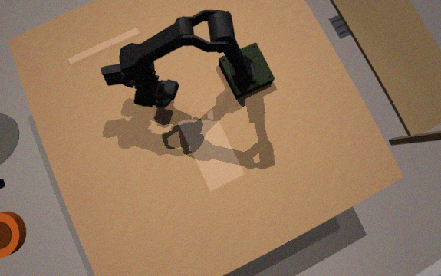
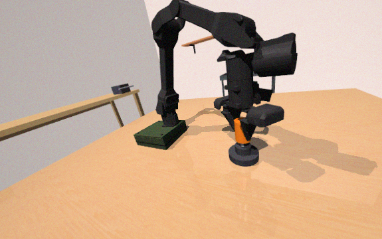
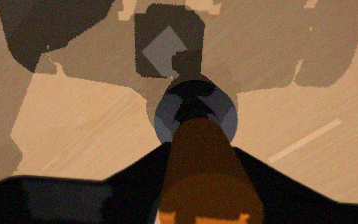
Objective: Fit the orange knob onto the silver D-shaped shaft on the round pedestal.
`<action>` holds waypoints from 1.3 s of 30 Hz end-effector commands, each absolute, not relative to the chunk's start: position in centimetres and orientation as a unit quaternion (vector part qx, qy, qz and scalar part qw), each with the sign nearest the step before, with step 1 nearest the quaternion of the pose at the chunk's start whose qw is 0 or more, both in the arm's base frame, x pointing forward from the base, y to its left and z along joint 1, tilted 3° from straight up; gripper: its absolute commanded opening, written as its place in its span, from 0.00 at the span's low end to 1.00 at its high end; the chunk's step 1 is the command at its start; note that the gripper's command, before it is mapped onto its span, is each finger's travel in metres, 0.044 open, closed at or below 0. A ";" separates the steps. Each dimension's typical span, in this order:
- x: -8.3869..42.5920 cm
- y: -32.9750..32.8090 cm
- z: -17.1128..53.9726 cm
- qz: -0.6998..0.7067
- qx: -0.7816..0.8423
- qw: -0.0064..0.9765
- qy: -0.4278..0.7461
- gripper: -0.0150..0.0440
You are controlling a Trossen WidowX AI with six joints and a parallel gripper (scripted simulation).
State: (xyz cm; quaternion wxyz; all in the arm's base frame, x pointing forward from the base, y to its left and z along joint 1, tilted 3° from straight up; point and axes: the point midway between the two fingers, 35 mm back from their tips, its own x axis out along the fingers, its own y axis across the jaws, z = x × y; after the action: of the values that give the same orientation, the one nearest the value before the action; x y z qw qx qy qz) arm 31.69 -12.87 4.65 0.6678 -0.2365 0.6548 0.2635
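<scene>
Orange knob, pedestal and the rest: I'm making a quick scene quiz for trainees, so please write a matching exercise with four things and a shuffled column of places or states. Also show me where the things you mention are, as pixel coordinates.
Things
1. Orange knob (image 2: 240,131) (image 3: 207,165)
2. Round pedestal (image 2: 244,157) (image 3: 229,117)
3. Green base block (image 1: 264,70) (image 2: 151,136)
4. Gripper (image 2: 243,127) (image 3: 200,150)

Places or states
A. Dark grey, standing on the table below the knob
B. Under the foot of the arm
C. Shut on the knob
D. Between the fingers, above the pedestal

Pairs: 1-D, 2-A, 3-B, 4-C
</scene>
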 end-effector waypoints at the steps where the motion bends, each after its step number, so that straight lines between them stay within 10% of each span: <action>1: 31.5 -12.8 4.7 0.263 -0.238 0.666 0.656 0.25; 39: 31.9 -13.0 4.8 0.330 -0.307 0.638 0.624 0.25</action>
State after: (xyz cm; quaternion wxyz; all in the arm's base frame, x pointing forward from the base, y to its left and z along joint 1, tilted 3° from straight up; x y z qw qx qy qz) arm 31.87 -12.93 4.85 0.6388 -0.3040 0.6245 0.3309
